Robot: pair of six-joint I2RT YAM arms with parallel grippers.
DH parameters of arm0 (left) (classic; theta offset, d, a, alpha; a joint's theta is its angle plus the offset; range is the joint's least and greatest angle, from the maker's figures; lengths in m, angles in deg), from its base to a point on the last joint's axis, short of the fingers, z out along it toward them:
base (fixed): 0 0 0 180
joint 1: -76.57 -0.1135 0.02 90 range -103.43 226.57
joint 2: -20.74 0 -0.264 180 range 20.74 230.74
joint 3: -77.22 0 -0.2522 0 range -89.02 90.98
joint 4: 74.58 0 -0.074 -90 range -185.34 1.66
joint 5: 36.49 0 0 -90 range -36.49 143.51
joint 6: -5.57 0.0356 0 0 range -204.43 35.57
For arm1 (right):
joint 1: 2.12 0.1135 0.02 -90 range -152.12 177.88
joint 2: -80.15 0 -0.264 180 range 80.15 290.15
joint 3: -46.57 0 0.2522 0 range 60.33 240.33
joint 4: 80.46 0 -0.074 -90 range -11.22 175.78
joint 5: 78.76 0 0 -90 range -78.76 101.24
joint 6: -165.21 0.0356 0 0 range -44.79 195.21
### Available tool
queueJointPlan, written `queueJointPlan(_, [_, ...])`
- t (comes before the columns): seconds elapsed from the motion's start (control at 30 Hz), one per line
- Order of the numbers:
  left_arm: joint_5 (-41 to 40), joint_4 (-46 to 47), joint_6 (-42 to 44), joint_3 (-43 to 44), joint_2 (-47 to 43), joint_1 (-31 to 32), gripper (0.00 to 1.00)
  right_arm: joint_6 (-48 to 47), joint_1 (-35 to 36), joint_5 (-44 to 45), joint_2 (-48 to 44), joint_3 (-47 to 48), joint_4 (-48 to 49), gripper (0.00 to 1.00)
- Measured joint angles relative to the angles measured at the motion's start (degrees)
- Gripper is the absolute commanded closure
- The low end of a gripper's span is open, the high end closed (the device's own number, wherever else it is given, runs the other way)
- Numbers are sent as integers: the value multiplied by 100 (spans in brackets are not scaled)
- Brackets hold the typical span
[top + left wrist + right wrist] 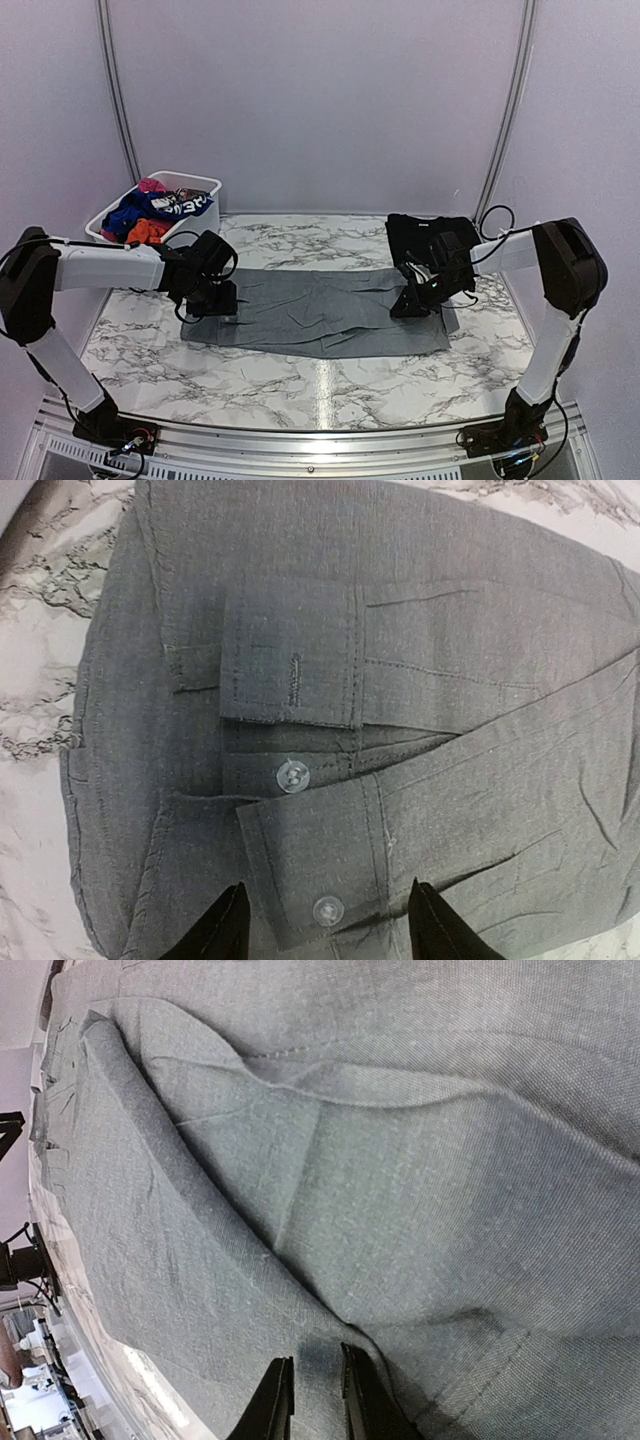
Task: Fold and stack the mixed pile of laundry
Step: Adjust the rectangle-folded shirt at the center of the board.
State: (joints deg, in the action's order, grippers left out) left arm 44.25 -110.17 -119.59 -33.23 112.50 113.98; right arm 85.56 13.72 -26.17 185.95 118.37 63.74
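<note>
On the marble table [250, 385] lies the grey shirt [320, 312], of woven cloth, folded long. The left gripper [328, 890] stands spread over a buttoned cuff [310, 850]. The right gripper [316, 1355] pinches a fold of the shirt. Behind are a folded black garment [430, 238] and a white basket [205, 183] of blue, orange and pink pieces [135, 210], their white lettering unreadable.

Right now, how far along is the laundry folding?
Done: a black garment looks folded at the back right. In hand: the grey shirt lies as a long strip; the right hand pinches one end, and the left hand hangs open over the cuffs at the other. Left: finishing and stacking this shirt, then the coloured pieces in the basket.
</note>
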Motion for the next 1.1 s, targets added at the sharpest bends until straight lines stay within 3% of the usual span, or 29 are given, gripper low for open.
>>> queueJointPlan(0.33, [155,103,-195,155,717,-142,38,-105,-72,177,-94,31,-256,80])
queueJointPlan(0.63, [216,87,-13,459,909,-157,81,-122,-133,264,-262,68,-511,80])
queueJointPlan(0.73, [212,46,116,527,780,-157,100,-127,-138,310,-273,109,-546,80])
queueJointPlan(1.1, [234,101,743,796,538,-157,100,-144,-232,457,-520,107,-664,80])
